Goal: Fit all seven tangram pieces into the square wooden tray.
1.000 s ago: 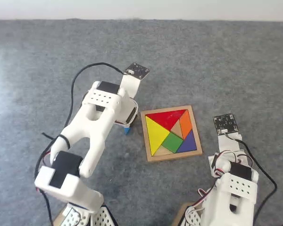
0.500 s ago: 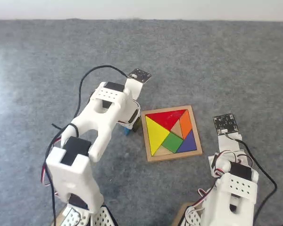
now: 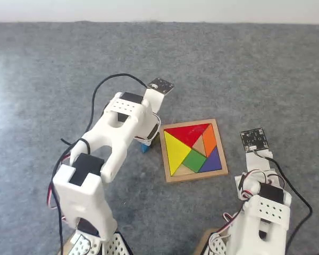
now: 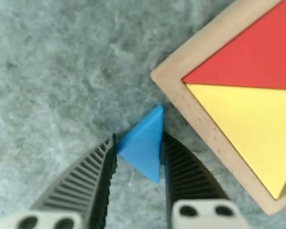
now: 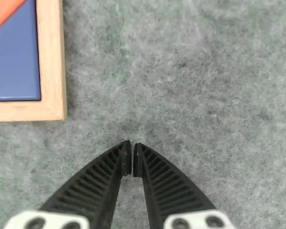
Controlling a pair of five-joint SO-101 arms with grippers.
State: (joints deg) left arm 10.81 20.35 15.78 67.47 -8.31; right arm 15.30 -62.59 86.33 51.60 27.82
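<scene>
The square wooden tray lies at mid-table with red, yellow, green, orange and violet-blue pieces in it. A small blue triangle rests on the grey mat just off the tray's left edge. My left gripper stands over it. In the left wrist view the blue triangle sits clamped between the fingers of the left gripper, a short gap from the tray corner. My right gripper is shut on nothing, on bare mat near the tray's corner.
Two tan, wood-coloured patches show in the tray, one by the orange piece and one at the near edge. The right arm stands folded at the tray's near right. Grey mat stretches all around.
The left arm's upper part has swung in over the mat, and its gripper has come down slightly over the blue triangle. The right arm has not moved.
</scene>
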